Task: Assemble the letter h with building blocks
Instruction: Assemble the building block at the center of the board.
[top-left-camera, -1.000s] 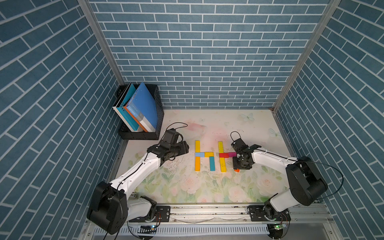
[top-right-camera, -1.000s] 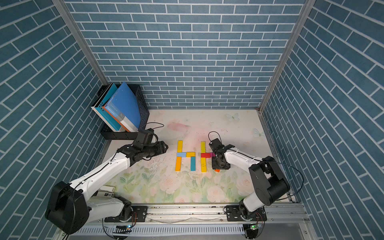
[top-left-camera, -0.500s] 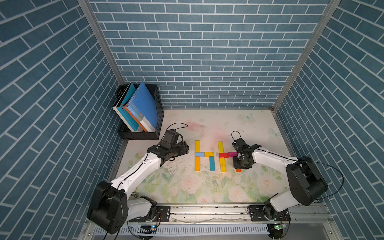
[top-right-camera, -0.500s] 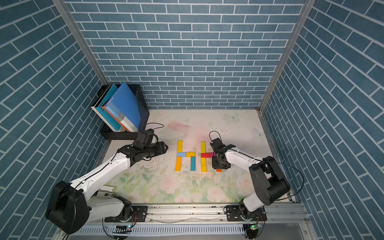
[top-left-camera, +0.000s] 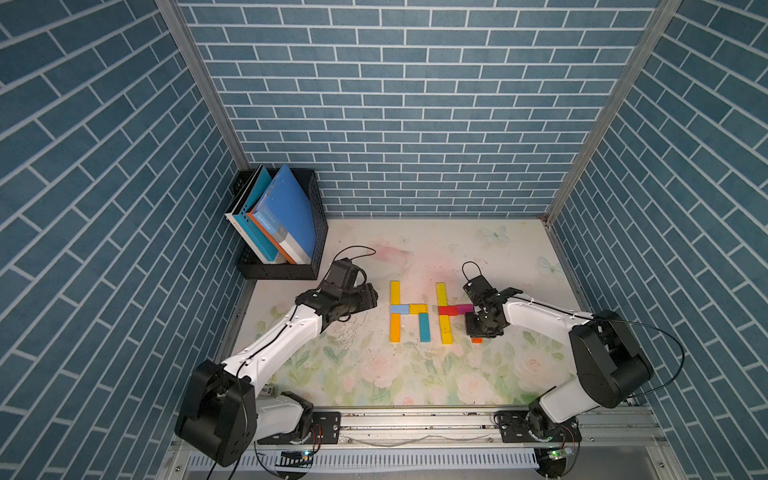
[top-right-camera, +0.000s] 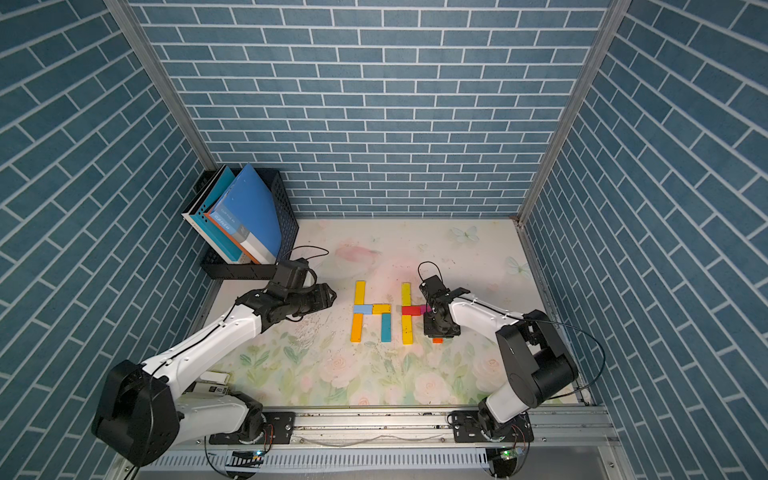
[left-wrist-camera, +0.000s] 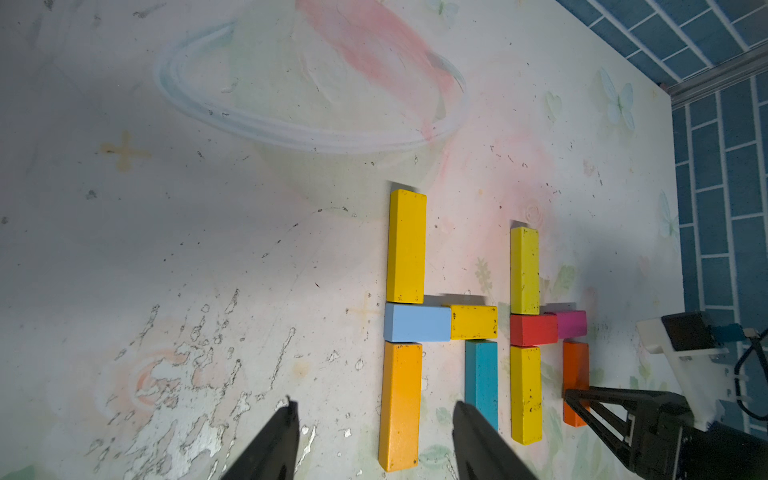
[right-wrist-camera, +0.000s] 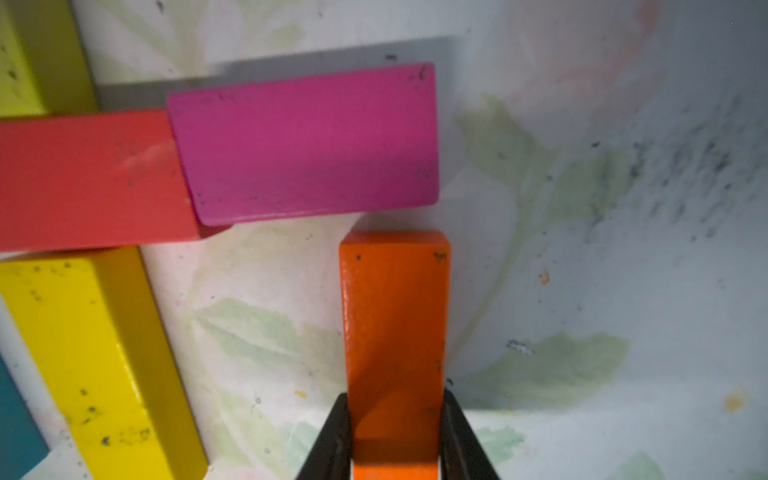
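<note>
The right gripper (right-wrist-camera: 397, 401) holds the orange block (right-wrist-camera: 395, 316), right leg of the right-hand h
The jaws press both long sides at its near end. Its long axis runs near to far, and the far end lies just short of the magenta block (right-wrist-camera: 307, 141), a thin gap between, so I judge a small push far is needed. The left gripper (left-wrist-camera: 374, 405) hangs open and empty, well to the left

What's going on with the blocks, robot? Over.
Right gripper shut on orange block, near magenta block. Left gripper open, empty. Nothing in the way.
</note>
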